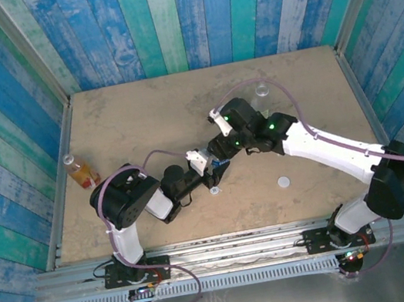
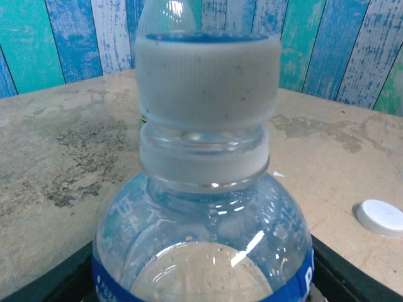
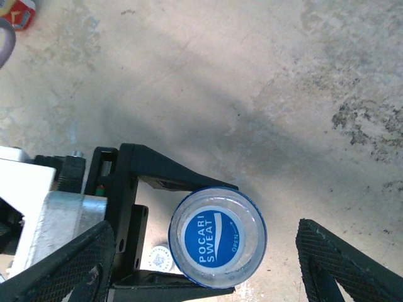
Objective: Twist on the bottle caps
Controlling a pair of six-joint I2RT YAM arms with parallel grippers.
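Note:
The blue-label bottle (image 2: 201, 251) stands upright with my left gripper (image 2: 208, 286) shut on its body; the black fingers (image 3: 157, 176) clamp it from both sides. A cap (image 2: 208, 78) with a white ribbed side and a blue printed top (image 3: 214, 238) sits on its neck. My right gripper (image 3: 206, 231) hovers open above it, the fingers (image 3: 63, 264) standing wide on either side of the cap without touching. In the top view both grippers meet at mid-table, left (image 1: 212, 171) and right (image 1: 221, 150). The orange bottle (image 1: 80, 172) stands at the left edge, uncapped.
A loose white cap (image 1: 283, 181) lies right of the grippers, and is the white cap (image 2: 381, 217) in the left wrist view. A small pale cap (image 3: 159, 258) lies beside the left fingers. A clear bottle (image 1: 260, 92) stands at the back. Blue plank walls enclose the table (image 1: 139, 107).

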